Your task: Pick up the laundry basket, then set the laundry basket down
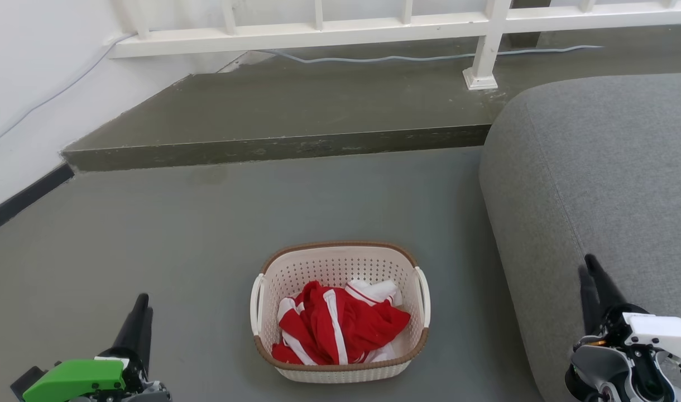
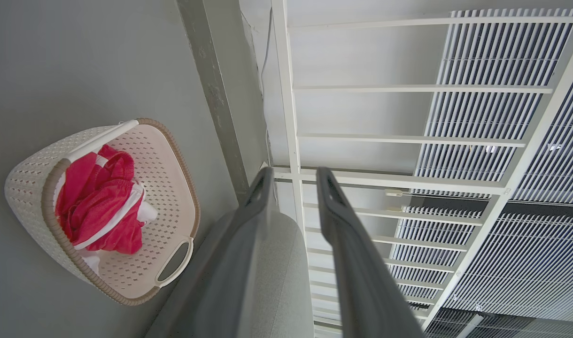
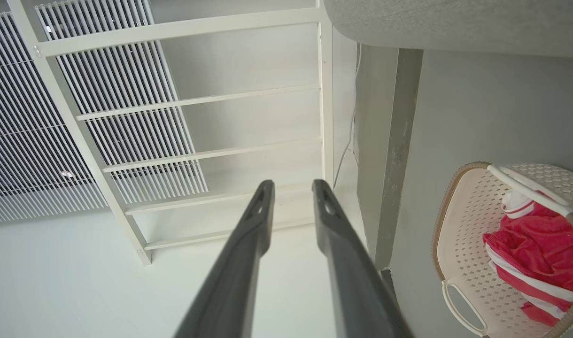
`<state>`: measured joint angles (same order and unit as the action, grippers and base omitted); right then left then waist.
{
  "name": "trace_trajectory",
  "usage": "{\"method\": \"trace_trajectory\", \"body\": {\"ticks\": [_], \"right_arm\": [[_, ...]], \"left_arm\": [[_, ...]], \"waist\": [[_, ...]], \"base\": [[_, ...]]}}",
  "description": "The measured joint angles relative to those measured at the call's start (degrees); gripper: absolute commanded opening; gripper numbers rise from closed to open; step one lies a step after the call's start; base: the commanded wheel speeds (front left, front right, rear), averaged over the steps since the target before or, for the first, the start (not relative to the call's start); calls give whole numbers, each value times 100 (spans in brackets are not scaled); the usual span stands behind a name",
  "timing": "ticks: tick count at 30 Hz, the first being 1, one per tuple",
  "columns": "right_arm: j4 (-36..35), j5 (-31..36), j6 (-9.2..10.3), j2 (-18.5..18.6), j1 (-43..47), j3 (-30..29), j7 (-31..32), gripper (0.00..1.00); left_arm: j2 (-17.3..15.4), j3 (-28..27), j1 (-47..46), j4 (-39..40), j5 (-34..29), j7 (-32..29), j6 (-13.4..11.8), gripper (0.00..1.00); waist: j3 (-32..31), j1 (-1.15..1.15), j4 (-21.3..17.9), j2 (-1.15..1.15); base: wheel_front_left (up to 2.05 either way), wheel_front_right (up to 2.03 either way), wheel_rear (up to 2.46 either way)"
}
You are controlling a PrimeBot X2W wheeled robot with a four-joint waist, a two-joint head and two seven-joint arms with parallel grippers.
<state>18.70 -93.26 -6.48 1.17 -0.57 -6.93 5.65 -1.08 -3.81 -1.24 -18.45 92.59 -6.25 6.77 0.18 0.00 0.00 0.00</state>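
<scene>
The laundry basket (image 1: 335,267) is sitting upright on the grey floor (image 1: 150,223), dead ahead at twelve o'clock from the robot, with a grey sofa (image 1: 597,167) lying near it at its three o'clock. A crumpled red-and-white garment (image 1: 340,326) is filling the bottom of it.

The left tool (image 1: 139,312) is hovering well apart from the basket at its nine o'clock and the right tool (image 1: 594,279) at its three o'clock, over the sofa's edge. Each is showing a narrow gap between its fingers and is gripping nothing.

The basket is looking light: thin perforated plastic with one soft piece of clothing inside. The walls are probably flexing a little under a squeeze, while the brown rim (image 1: 340,244) is likely giving the top some stiffness. Smooth plastic may be slipping under a pinch on the wall. The better holds seem to be the left loop handle (image 1: 257,304) at nine o'clock and the right loop handle (image 1: 425,296) at three o'clock. A one-sided lift is likely tipping the basket.
</scene>
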Motion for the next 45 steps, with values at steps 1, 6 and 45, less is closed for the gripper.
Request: {"method": "trace_trajectory", "body": {"ticks": [1, 6, 45], "right_arm": [[21, 0, 0, -14, 32, 3, -7, 100], [19, 4, 0, -12, 39, 52, -63, 100], [-359, 2966, 254, 89, 39, 755, -747, 100]], "left_arm": [[14, 16, 34, -12, -1, 0, 0, 100], [13, 68, 38, 12, -59, 53, 0, 100], [-181, 836, 23, 530, -2729, 783, -178, 100]], "waist": [[0, 0, 0, 0], [1, 0, 1, 0], [0, 0, -6, 0]], "base": [[0, 0, 0], [0, 0, 0], [0, 0, 0]]}}
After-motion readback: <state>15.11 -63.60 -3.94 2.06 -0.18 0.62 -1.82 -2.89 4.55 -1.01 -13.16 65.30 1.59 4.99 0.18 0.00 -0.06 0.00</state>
